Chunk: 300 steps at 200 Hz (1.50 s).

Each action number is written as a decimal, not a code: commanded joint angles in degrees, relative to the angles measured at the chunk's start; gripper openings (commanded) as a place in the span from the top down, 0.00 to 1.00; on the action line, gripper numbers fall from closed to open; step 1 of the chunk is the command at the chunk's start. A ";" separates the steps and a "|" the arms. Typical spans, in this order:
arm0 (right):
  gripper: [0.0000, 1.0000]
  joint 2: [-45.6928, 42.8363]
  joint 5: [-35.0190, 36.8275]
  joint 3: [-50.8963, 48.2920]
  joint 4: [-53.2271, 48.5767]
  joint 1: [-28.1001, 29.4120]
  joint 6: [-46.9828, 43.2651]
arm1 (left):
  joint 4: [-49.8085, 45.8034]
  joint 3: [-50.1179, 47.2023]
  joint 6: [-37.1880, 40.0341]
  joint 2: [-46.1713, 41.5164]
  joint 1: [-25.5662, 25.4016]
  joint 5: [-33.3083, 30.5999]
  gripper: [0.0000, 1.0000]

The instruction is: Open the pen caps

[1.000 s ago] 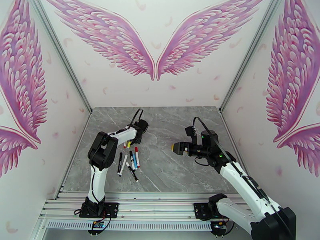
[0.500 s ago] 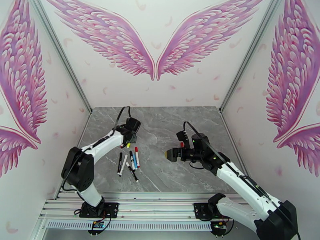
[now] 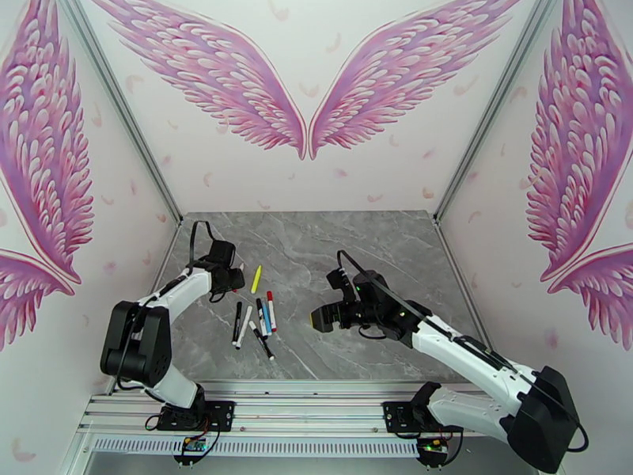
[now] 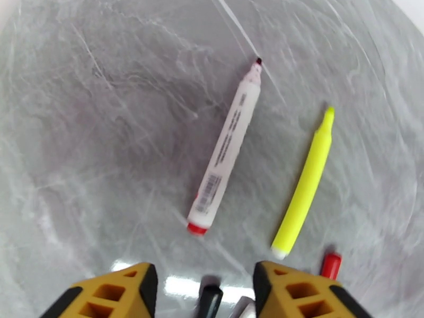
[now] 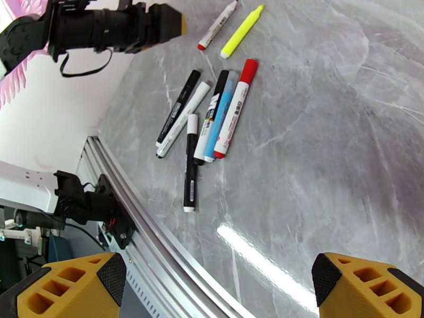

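Note:
Several pens (image 3: 257,318) lie bunched on the grey table left of centre. One of them wears a red cap (image 5: 248,67), one a white cap (image 5: 192,123) and one a black cap (image 5: 193,76). Beyond them lie a white pen with a red end (image 4: 225,155), its tip bare, and a yellow highlighter (image 4: 306,184), also uncapped. My left gripper (image 3: 225,279) hovers just left of that pair, open, with nothing between its fingers (image 4: 114,292). To the right of the bunch, my right gripper (image 3: 320,318) stands wide open and holds nothing.
The table's near edge carries an aluminium rail (image 5: 138,218) close below the pens. White walls with pink wings close in the left, right and back sides. Bare grey tabletop (image 3: 356,247) stretches between and behind the two arms.
My left arm has swung back to the left, off the yellow highlighter, and its jaws have opened. The right gripper has moved left and nearer, toward the pens, still wide open.

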 commanded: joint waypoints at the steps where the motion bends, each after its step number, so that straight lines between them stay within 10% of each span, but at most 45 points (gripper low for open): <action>1: 0.01 1.36 1.81 2.53 0.90 0.99 1.07 | 5.14 4.80 2.04 5.78 2.23 8.03 0.37; 149: 0.01 4.23 6.06 6.34 -2.24 3.15 -0.36 | 6.02 9.91 3.90 14.97 4.91 10.40 0.33; 227: 0.01 1.73 6.60 5.24 -1.69 4.84 -0.46 | -3.73 3.71 0.41 -3.45 0.55 5.15 0.01; 300: 0.01 -4.44 8.15 -1.25 -0.42 5.39 1.38 | -10.05 -11.33 -8.11 -17.98 -7.70 4.14 0.09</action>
